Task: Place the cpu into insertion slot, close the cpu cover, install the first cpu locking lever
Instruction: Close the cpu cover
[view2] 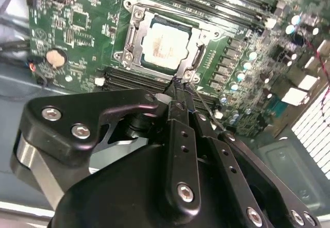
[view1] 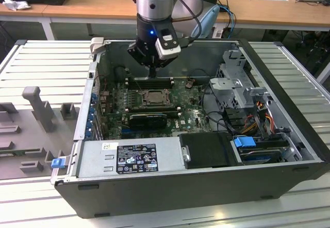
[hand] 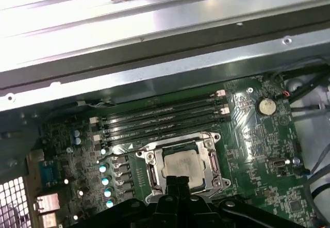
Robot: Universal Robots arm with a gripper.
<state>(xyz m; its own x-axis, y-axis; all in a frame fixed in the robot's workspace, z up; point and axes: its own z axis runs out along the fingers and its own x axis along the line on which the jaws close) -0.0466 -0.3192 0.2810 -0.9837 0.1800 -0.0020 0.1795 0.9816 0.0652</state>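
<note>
The gripper (view1: 153,73), fingers pinched together, hangs in the upper middle of the exterior view, by the socket's (view1: 152,98) top edge. The cpu (view2: 166,43) lies inside, with the cpu cover (view2: 136,16) flat around it.

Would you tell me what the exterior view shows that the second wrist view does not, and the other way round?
The exterior view adds the arm, the case, the power supply and the table. The second wrist view adds the coin cell. Both share the cpu in its socket, the cover down around it, and the gripper, jaws shut, by the socket's edge.
</note>
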